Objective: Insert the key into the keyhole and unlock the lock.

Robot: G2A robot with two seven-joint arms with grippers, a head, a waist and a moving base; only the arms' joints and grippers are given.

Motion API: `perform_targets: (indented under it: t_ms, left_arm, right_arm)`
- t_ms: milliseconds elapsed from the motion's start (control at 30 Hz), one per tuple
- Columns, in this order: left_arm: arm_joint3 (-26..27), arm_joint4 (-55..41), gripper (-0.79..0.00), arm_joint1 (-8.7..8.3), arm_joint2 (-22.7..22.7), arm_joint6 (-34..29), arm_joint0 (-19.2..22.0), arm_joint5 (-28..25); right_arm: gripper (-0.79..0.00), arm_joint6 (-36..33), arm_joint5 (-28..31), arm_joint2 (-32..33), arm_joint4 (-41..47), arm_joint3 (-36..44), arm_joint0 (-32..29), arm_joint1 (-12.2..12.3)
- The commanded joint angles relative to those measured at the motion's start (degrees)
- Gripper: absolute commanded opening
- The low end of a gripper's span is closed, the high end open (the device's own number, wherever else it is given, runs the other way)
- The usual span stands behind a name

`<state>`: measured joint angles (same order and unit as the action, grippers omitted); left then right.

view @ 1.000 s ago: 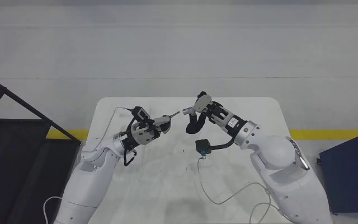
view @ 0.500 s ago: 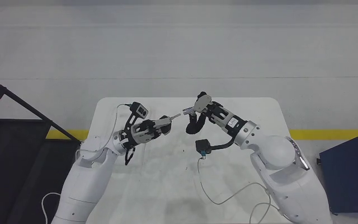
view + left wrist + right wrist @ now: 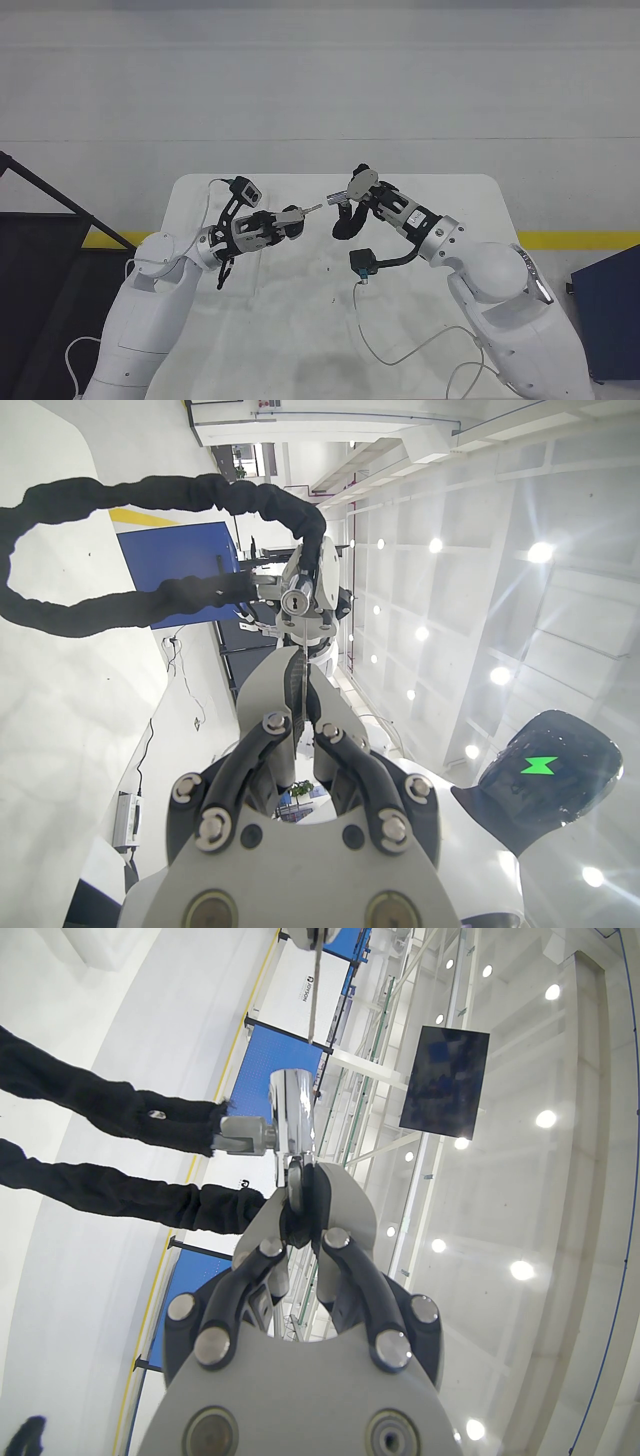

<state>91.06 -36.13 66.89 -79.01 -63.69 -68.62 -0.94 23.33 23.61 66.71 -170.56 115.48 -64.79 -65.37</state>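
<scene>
Key [image 3: 304, 635], judged light, thin and stiff, was clamped at its head between fingers of the left gripper [image 3: 302, 667], mid-frame; lock [image 3: 291, 1113], slick chrome, clamped likewise by the right gripper [image 3: 300, 1200].

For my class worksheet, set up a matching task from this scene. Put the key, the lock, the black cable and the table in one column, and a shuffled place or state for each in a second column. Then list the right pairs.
Column one:
1. key
2. lock
3. black cable
4. table

Column two:
A. gripped by the right gripper
B. white, lying beneath both arms
C. pinched in the left gripper, tip just short of the keyhole
D. loops out from the lock's side

Pairs: 1-C, 2-A, 3-D, 4-B
</scene>
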Motion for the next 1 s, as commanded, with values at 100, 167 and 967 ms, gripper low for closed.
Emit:
perform_targets:
  t_ms: [100,167,967]
  left_arm:
    - [-1.1,-0.3,-0.785,0.06,1.1,0.4,1.5,0.1]
    - [-1.5,-0.2,-0.785,0.06,1.6,0.2,2.0,0.1]
    - [-2.6,-1.6,-0.785,-0.34,2.9,0.2,2.2,-0.6]
  right_arm:
    - [-0.785,0.0,0.0,0.0,0.0,0.0,0.0,0.0]
    - [-0.785,0.0,0.0,0.0,0.0,0.0,0.0,0.0]
    - [-0.785,0.0,0.0,0.0,0.0,0.0,0.0,0.0]
